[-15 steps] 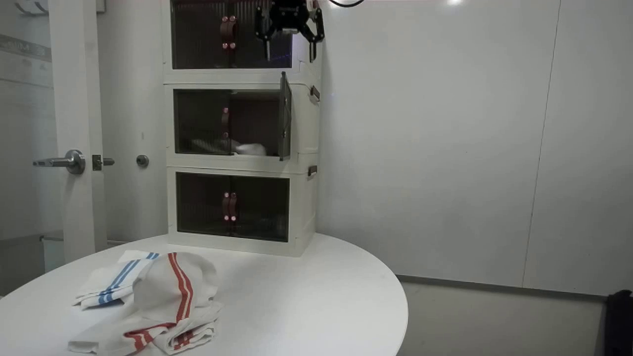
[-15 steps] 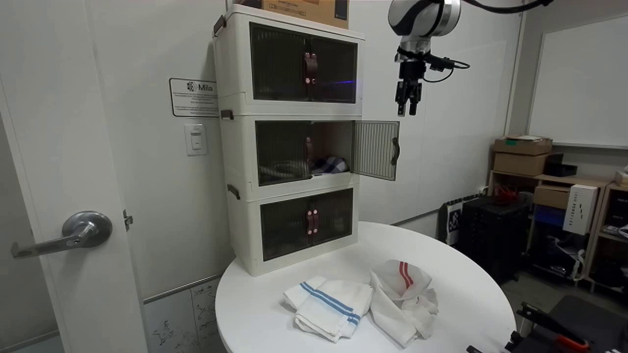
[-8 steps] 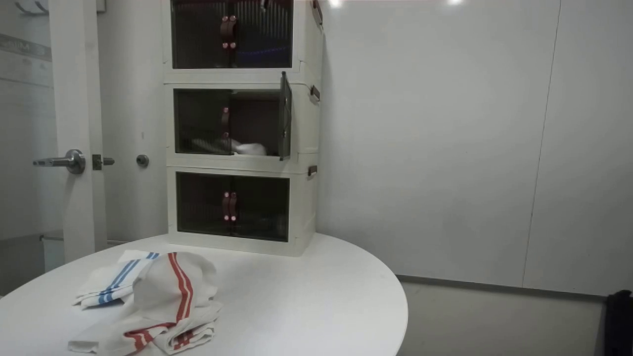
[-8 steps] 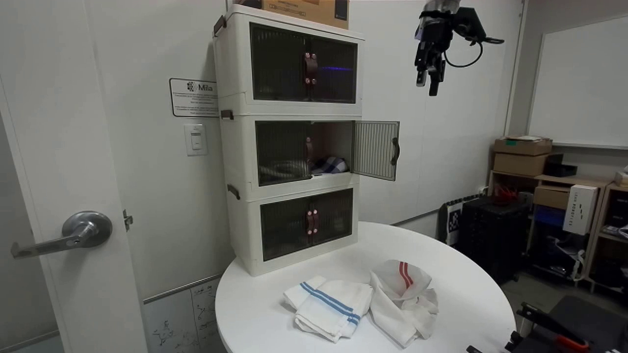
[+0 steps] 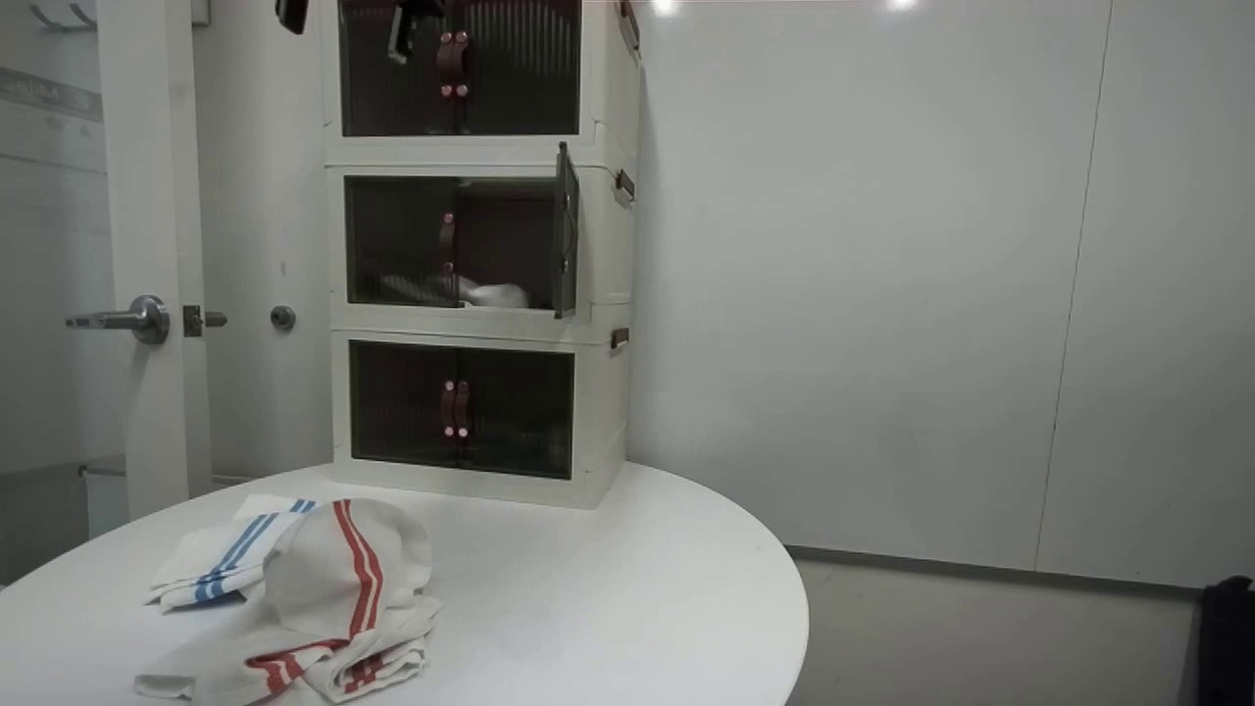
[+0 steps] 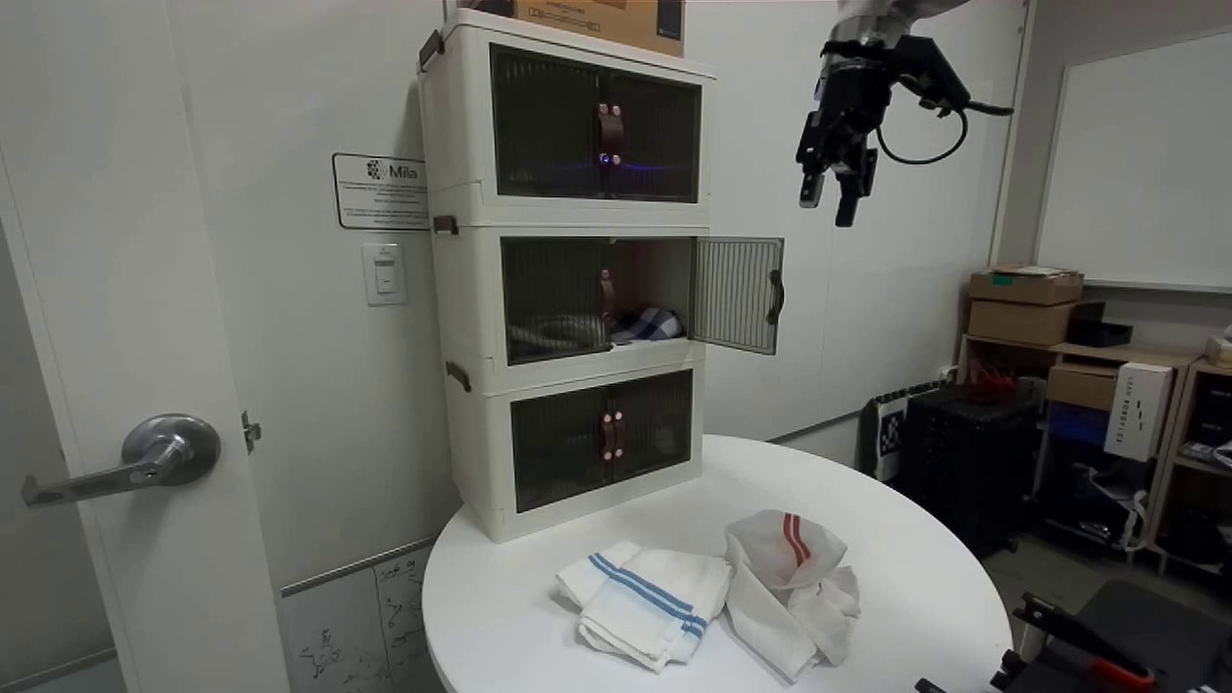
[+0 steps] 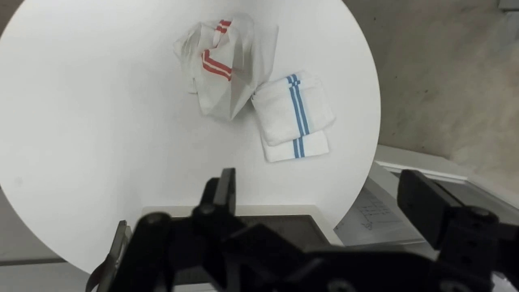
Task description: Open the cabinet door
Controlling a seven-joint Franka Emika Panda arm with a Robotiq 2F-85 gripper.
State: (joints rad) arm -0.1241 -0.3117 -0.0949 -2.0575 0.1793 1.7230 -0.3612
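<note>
Cabinet door (image 6: 738,295), open; hand (image 6: 829,209), whole only in an exterior view

Plastic, cloth and metal
Ribbed plastic in the cabinet door (image 6: 737,295), matt cloth in towels (image 6: 643,599), smooth finish on the table (image 6: 900,549), shiny metal in lever handle (image 6: 159,462).

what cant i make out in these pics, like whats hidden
Black two-fingered gripper: mostly cut off by the top edge in an exterior view.
Open, dark tinted see-through cabinet door: partly hidden by the gripper in the wrist view.
Anything behind the closed, dark tinted bottom doors: too dim through them to name, in both exterior views.
</note>
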